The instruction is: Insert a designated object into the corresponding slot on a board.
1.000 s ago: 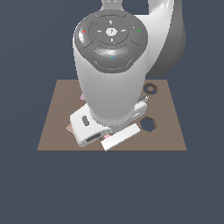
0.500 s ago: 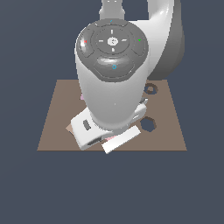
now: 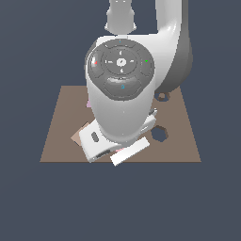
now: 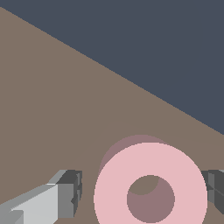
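Note:
In the wrist view the pink ring point(image 4: 113, 183) sits between my two grey fingers point(image 4: 70, 192), and my gripper point(image 4: 142, 189) is open around it. The ring rests on the brown board point(image 4: 52, 109) and shows its darker side wall. In the exterior view the arm hides the fingers and most of the ring. The white hand point(image 3: 101, 141) is over the board's point(image 3: 61, 136) front part. The ring-shaped slot point(image 3: 162, 97) shows partly behind the arm, at the back towards the exterior view's right.
A dark hexagonal hole point(image 3: 160, 134) lies in the board beside the hand, on the exterior view's right. A lilac-pink piece point(image 3: 88, 103) and a tan piece point(image 3: 77, 136) peek out from behind the arm on the left. The bulky arm point(image 3: 122, 94) blocks the board's middle.
The arm's upper joint has come lower in the exterior view. The hand stays over the board's front part, shifted only slightly.

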`<state>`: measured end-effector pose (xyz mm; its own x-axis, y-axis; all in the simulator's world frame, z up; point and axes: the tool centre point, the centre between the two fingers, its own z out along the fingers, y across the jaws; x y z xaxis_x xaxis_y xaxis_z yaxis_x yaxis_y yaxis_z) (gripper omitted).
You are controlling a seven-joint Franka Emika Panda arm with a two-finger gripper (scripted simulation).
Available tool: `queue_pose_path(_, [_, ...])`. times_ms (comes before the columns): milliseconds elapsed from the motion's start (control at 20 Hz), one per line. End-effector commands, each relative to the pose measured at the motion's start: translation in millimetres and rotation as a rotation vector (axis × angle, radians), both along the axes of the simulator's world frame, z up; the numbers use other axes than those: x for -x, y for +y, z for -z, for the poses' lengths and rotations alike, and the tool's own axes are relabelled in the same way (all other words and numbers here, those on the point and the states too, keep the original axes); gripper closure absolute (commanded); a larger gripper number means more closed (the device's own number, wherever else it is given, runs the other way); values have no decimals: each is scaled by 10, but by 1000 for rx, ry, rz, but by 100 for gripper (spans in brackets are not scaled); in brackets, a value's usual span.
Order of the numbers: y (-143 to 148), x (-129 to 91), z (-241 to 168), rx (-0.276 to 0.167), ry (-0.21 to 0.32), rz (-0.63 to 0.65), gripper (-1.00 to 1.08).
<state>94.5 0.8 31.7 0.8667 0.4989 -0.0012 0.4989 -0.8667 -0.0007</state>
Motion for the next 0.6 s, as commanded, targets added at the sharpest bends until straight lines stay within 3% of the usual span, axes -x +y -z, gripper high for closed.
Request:
queue_pose_path(0, [1,-3,18,0,-1,0,108])
queue_pose_path(550, [-7,-7,2,0,-2,1,108])
